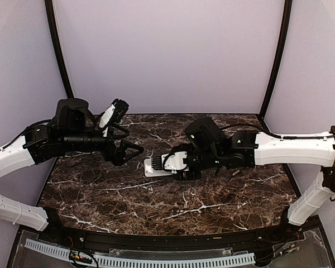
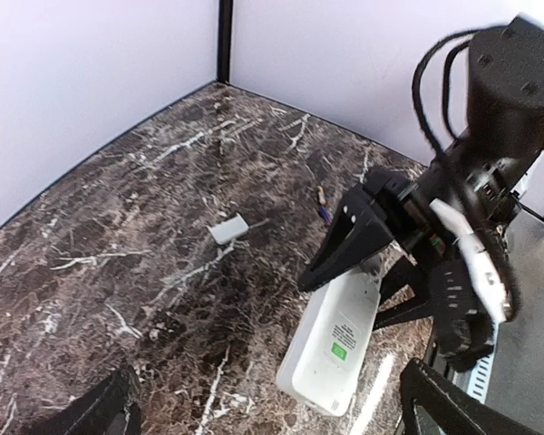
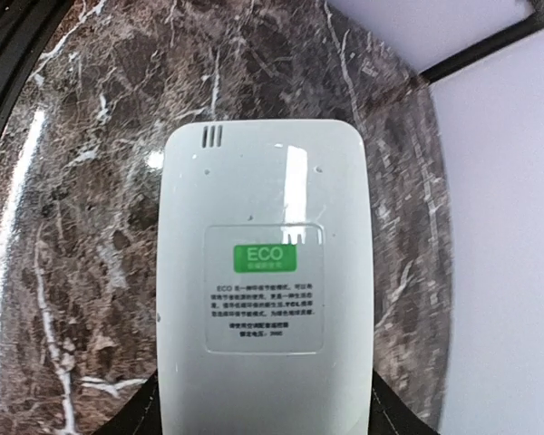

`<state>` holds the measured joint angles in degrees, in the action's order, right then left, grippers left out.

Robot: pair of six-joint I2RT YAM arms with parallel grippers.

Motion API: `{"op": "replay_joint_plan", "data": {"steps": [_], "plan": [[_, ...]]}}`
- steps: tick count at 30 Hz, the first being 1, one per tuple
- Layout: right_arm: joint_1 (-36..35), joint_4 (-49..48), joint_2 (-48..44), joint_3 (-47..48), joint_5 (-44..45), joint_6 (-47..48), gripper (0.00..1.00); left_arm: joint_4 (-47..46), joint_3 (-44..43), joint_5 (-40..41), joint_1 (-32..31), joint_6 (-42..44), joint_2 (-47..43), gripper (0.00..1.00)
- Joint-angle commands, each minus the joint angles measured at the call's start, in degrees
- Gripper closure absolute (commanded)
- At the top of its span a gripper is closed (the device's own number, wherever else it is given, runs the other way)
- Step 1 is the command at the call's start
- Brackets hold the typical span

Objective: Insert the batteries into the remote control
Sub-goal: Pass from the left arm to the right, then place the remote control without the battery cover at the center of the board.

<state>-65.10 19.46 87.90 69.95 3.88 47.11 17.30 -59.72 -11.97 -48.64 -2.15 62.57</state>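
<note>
left gripper (image 1: pixel 135 151): jaws spread wide and empty, poised just left of the free end of the remote control (image 2: pixel 334 349). a small white flat piece (image 2: pixel 228 228), probably the battery cover, lies on the marble table (image 2: pixel 118 272) beyond the remote, well apart from it. one battery (image 2: pixel 324 214) lies past the remote's gripped end, clear of it; no second one is seen. the remote sits label side up, clamped at its right end by the right gripper (image 1: pixel 177 166). no open bay shows in the wrist views. hazards: the slim round battery may roll away when pinched; the smooth casing, held at one end only, may pivot under insertion pressure; the empty jaws may knock the free end.
</note>
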Motion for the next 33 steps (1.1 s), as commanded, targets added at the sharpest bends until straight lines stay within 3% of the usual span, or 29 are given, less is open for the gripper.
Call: {"op": "replay_joint_plan", "data": {"steps": [1,5,17,22,28,33], "plan": [[2.32,3.20,2.85,-5.32,-12.71,-18.95,0.80,-1.93,1.90,10.34,0.04,1.29,-4.34,0.01],[4.11,1.97,7.50,-7.58,-13.41,-23.42,0.79,-0.21,1.62,15.98,0.06,0.79,-4.43,0.01],[4.82,-3.19,18.79,-8.91,-15.84,-24.25,0.74,0.98,3.44,15.56,0.04,1.32,-5.53,0.01],[5.11,-2.26,20.86,-8.26,-18.59,-21.63,0.61,1.59,3.92,15.95,0.04,1.80,-6.01,0.01],[5.12,1.45,23.49,-5.52,-18.19,-20.35,0.33,2.05,3.81,16.17,0.04,1.80,-6.14,0.01],[5.10,2.46,23.10,-4.40,-16.43,-17.95,0.29,1.95,3.64,15.61,0.04,1.80,-5.79,0.01]]}}
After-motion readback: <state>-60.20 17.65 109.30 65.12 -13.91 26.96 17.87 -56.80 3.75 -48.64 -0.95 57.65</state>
